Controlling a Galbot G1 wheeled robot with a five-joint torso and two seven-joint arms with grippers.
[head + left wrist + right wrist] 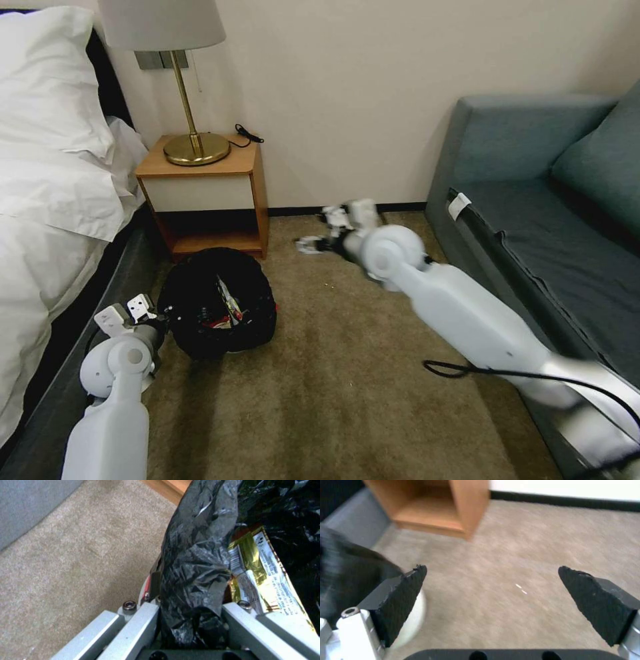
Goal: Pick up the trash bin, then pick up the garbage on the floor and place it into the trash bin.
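The left pincer [137,310] is clamped on the rim of the small round white trash bin with the crinkled black bag [217,301] on the brown carpet [333,373] by the wooden nightstand [207,193], and should keep it level while the right pincer [491,597], spread wide and empty, hunts for litter.

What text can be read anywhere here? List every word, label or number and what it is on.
No text can be read.
Gold snack wrapper in the trash bin: white panel with small print and a barcode, too blurred to read.
White tag on the sofa edge: no legible print.
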